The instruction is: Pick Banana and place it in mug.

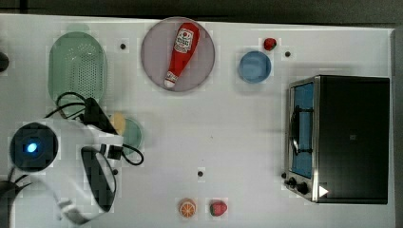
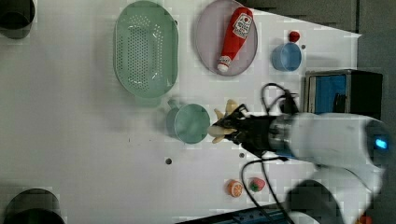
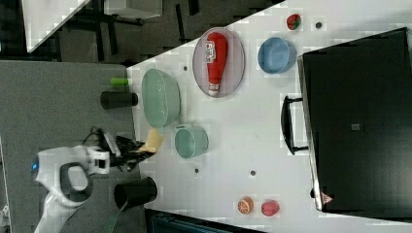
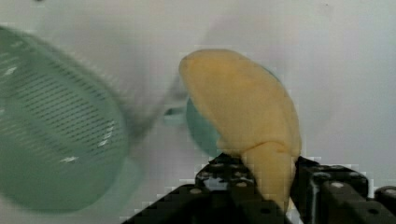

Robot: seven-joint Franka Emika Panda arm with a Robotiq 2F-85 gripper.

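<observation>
Banana (image 4: 243,112) is sitting clamped at its narrow end between the fingers of the claw (image 4: 266,179), the fat end sticking forward, so it can go in nose-first. In the left view the claw (image 2: 223,127) is holding the banana (image 2: 219,131) just at the mug's right rim, carried clear of the counter (image 2: 70,116). The mug (image 2: 190,123) is standing upright just below the green basket (image 2: 145,49), mouth open to receive the fruit. Judging by this, only lining up and letting go remain.
</observation>
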